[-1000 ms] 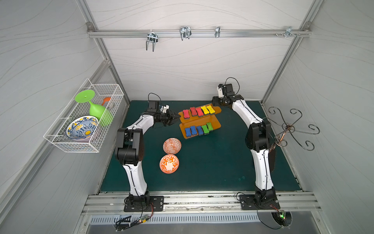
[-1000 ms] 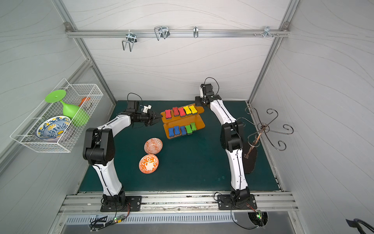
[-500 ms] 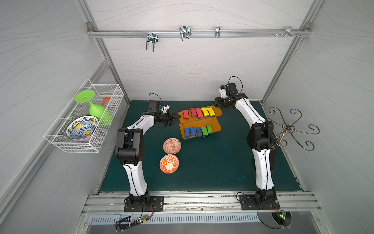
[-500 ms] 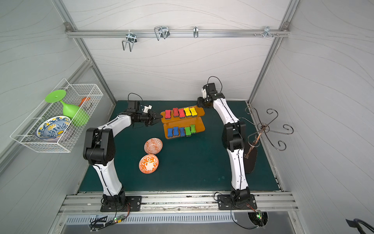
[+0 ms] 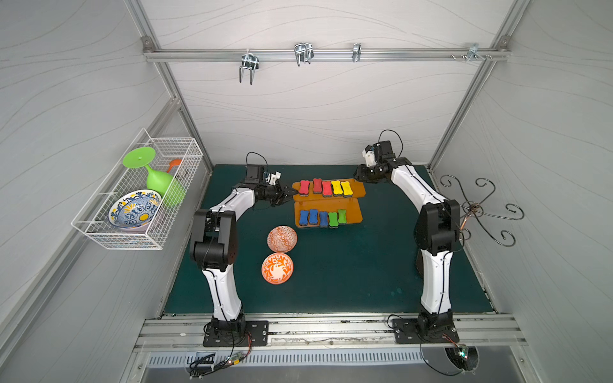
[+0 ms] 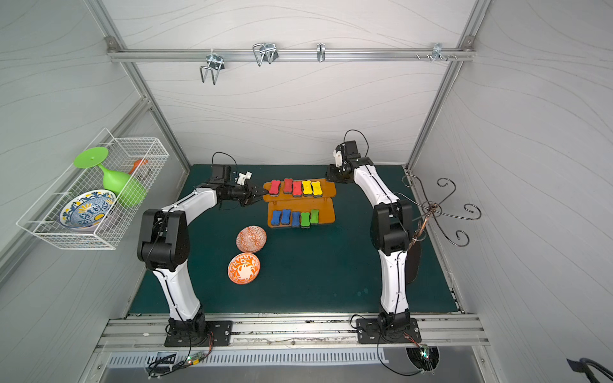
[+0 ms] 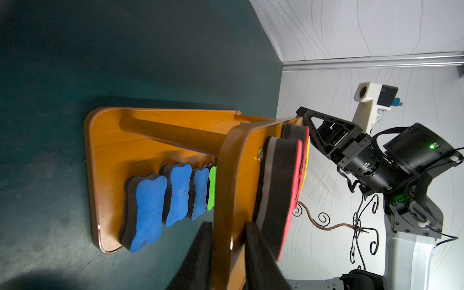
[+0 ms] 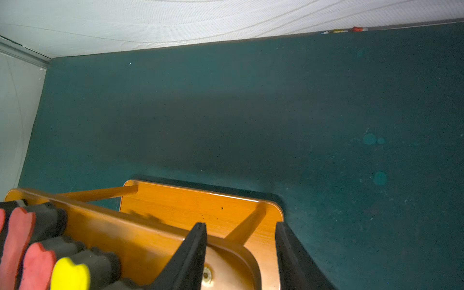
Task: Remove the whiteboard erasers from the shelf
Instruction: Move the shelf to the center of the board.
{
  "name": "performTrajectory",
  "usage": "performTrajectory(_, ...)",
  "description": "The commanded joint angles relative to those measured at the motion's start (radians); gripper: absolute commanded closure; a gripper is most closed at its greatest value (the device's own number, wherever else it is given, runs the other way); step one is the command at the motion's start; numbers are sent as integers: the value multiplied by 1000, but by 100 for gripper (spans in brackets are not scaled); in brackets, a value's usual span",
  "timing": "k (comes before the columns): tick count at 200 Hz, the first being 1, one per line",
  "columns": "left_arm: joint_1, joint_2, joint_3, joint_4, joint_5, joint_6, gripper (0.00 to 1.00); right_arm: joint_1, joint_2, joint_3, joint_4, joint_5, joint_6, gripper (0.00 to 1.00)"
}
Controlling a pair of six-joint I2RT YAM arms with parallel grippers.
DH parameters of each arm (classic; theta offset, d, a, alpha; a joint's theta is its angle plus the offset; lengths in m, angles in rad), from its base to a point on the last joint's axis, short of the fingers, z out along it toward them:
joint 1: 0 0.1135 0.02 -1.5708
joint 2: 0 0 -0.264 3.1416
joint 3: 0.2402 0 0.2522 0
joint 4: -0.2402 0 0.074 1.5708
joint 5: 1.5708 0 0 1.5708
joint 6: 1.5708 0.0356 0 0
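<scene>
Whiteboard erasers (image 5: pixel 326 188) lie in two rows on the shelf (image 5: pixel 353 214), between the hands, long axes crosswise. Left hand (image 5: pixel 289 192) clamps the upper board's (image 5: pixel 359 192) end; right hand (image 5: pixel 357 175) straddles the opposite end, jaws apart

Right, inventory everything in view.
bone-shaped foam whiteboard erasers: ten; three red, two yellow, upper tier; three blue, two green, lower tier
two-tier glossy wooden shelf: one, orange-brown, rear centre of mat
round patterned bowls: two, orange, on mat near shelf
wire basket: one, white, left wall
plastic goblet: one, green, in basket
patterned bowl: one, blue and yellow, in basket
scrolled wire hook stand: one, black, right edge
left fingers: two, black, closed on shelf's upper board
right fingers: two, black, open around its other end
</scene>
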Motion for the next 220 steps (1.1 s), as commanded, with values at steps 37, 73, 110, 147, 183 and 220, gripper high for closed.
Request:
performTrajectory(37,-15,-32,-35,7,-9,3,93,-4,-78,-104,-57,23,-1,52)
performTrajectory(73,-19,-61,-89,16,-10,6,98,-8,-104,-128,-55,21,-2,53)
performTrajectory(110,-19,-103,-131,-5,-11,25,100,-4,-147,-189,-35,20,4,53)
performTrajectory(147,-10,-141,-173,-18,-11,37,100,10,-186,-246,-23,24,7,54)
performTrajectory(183,15,-177,-221,-22,-15,41,100,21,-225,-301,-10,28,11,54)
performTrajectory(220,19,-216,-256,-44,-44,64,100,22,-250,-327,-3,38,13,54)
